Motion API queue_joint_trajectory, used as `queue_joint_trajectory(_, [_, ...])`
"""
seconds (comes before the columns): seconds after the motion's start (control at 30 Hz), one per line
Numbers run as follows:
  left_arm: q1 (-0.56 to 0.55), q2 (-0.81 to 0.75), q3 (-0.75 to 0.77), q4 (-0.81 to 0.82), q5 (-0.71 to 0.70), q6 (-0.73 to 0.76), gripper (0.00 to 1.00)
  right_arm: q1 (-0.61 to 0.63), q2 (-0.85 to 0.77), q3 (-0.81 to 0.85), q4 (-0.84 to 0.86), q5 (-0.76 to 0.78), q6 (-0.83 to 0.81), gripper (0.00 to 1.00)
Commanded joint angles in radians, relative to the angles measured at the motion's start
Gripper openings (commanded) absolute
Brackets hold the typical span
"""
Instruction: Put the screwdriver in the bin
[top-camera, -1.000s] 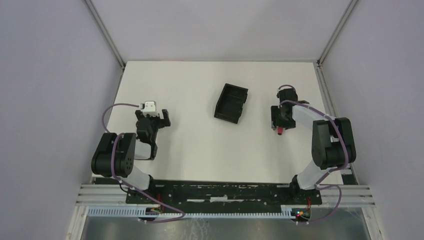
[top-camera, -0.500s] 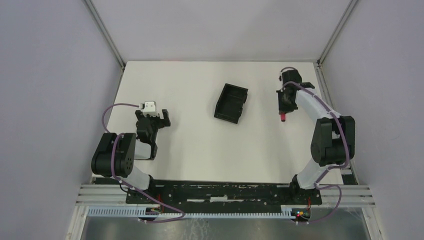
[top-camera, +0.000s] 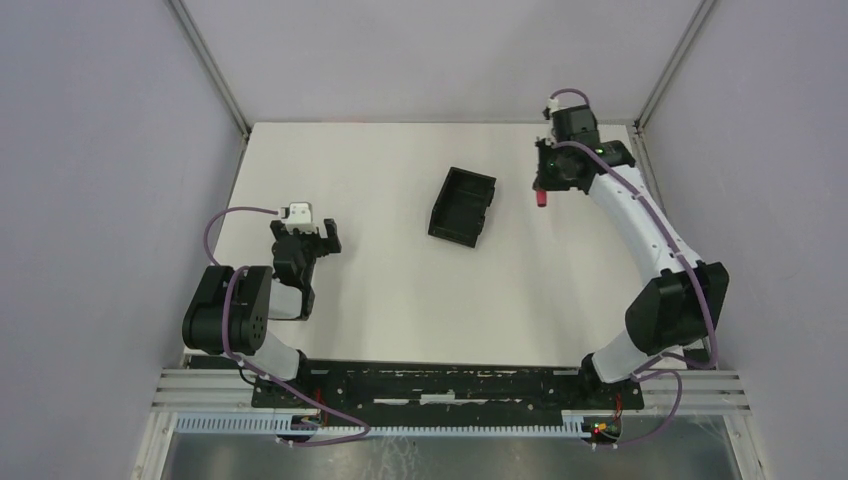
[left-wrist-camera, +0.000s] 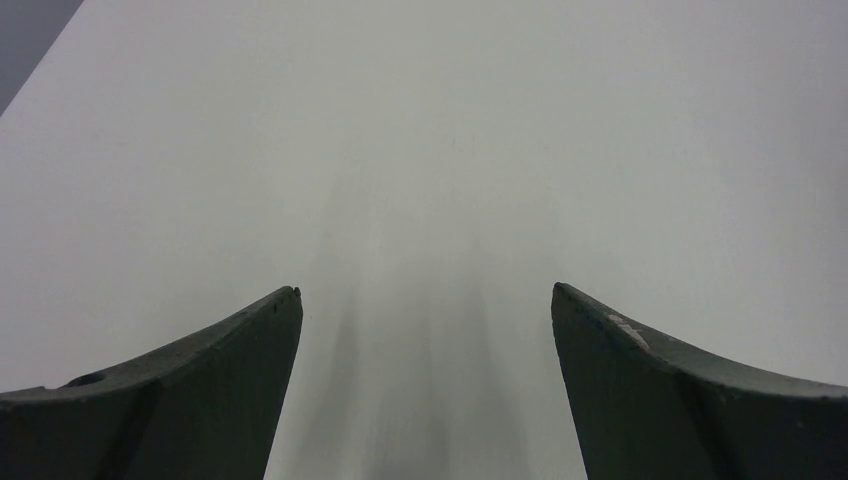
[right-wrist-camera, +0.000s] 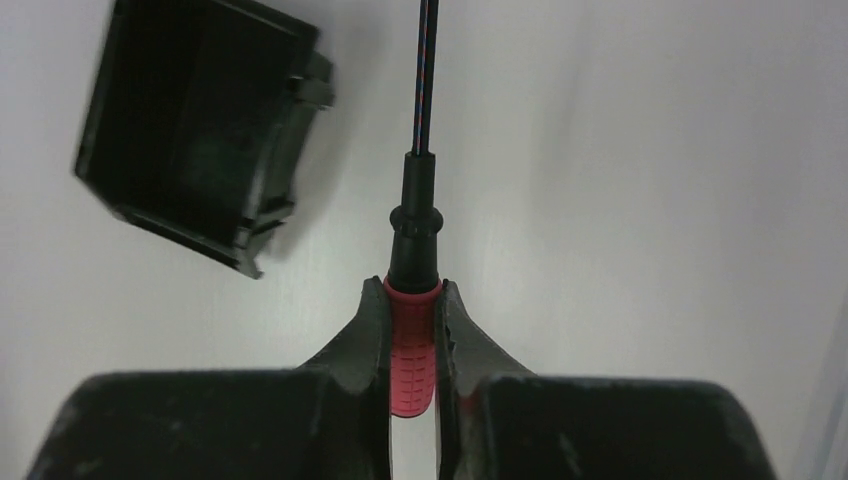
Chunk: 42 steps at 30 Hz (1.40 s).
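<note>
The right arm is on the move! The right gripper (top-camera: 545, 186) swings away from the spot right of the bin (top-camera: 472, 177) on the bases' side, sweeps toward the far edge of the table (top-camera: 380, 290), and now hangs just off the bin's far right corner. It has the screwdriver (right-wrist-camera: 416, 215) with it. In the wrist view, the two fingers are pinched tight on the red handle, with the black collar and thin shaft sticking straight out ahead of them.

The bin hasn't budged: it sits open-topped, nothing visible inside it, and in the right wrist view it lies off to the left of the shaft, not under it.

So what does that mean? The pick looks done and this is the carry. My read is that the arm needs one more shift toward the bin's opening before it lets go, because a drop from here would land on the table beside the bin.

Over on the bin's other side, well apart from it, the left gripper (left-wrist-camera: 425, 300) holds the same pose, fingers spread wide with only bare table between them.
</note>
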Motion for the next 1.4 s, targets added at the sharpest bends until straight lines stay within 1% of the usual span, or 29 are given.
queue_joint_trajectory(0.0, [0.006,-0.015,0.006,0.027,0.008,-0.025,1.00,0.213,0.059,0.035,0.158,0.013,0.097,0.00])
queue_joint_trajectory(0.17, [0.006,-0.015,0.006,0.027,0.008,-0.025,1.00,0.349,0.224,0.109,0.202,0.050,0.105,0.00])
queue_joint_trajectory(0.23, [0.006,-0.014,0.006,0.027,0.007,-0.025,1.00,0.364,0.267,0.108,0.224,0.059,0.106,0.00])
queue_joint_trajectory(0.43, [0.005,-0.016,0.006,0.027,0.008,-0.025,1.00,0.382,0.380,0.107,0.281,0.067,0.097,0.00])
queue_joint_trajectory(0.73, [0.006,-0.016,0.006,0.027,0.008,-0.025,1.00,0.381,0.508,0.154,0.274,0.107,0.076,0.00])
queue_joint_trajectory(0.77, [0.005,-0.015,0.006,0.027,0.008,-0.025,1.00,0.381,0.511,0.153,0.275,0.108,0.078,0.01])
queue_joint_trajectory(0.87, [0.006,-0.016,0.006,0.027,0.009,-0.025,1.00,0.381,0.509,0.146,0.285,0.106,0.085,0.29])
queue_joint_trajectory(0.93, [0.006,-0.015,0.006,0.027,0.008,-0.025,1.00,0.382,0.493,0.142,0.296,0.108,0.087,0.44])
queue_joint_trajectory(1.0, [0.006,-0.017,0.006,0.027,0.008,-0.025,1.00,0.382,0.470,0.143,0.300,0.112,0.088,0.49])
queue_joint_trajectory(1.07, [0.006,-0.015,0.006,0.027,0.008,-0.025,1.00,0.383,0.440,0.142,0.304,0.127,0.088,0.52])
queue_joint_trajectory(1.3, [0.006,-0.015,0.006,0.027,0.008,-0.025,1.00,0.381,0.287,0.120,0.351,0.156,0.083,0.53])
queue_joint_trajectory(1.33, [0.005,-0.015,0.006,0.027,0.008,-0.025,1.00,0.381,0.263,0.111,0.359,0.155,0.075,0.56])
queue_joint_trajectory(1.37, [0.006,-0.016,0.006,0.027,0.008,-0.025,1.00,0.381,0.235,0.103,0.367,0.154,0.065,0.63])
